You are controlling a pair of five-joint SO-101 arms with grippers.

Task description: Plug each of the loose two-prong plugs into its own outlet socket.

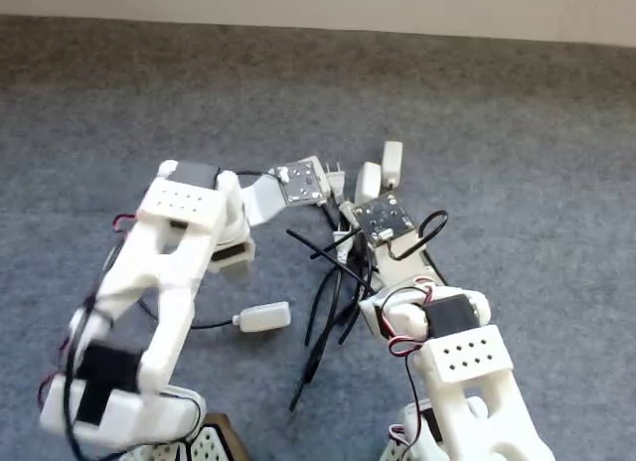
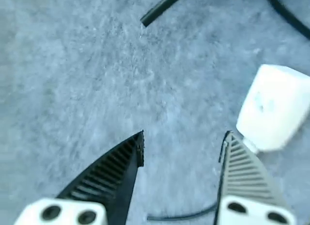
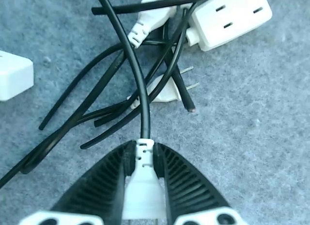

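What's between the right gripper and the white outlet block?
Tangled black cords and a loose two-prong plug lying on the carpet, per the right wrist view.

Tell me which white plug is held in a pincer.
The white plug clamped in the right pincer, its black cable leading away. The two-prong plug beyond it lies loose on the carpet, ungripped.

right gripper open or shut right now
Shut on the white plug: the right gripper has its fingers pressed against both sides of the plug's body.
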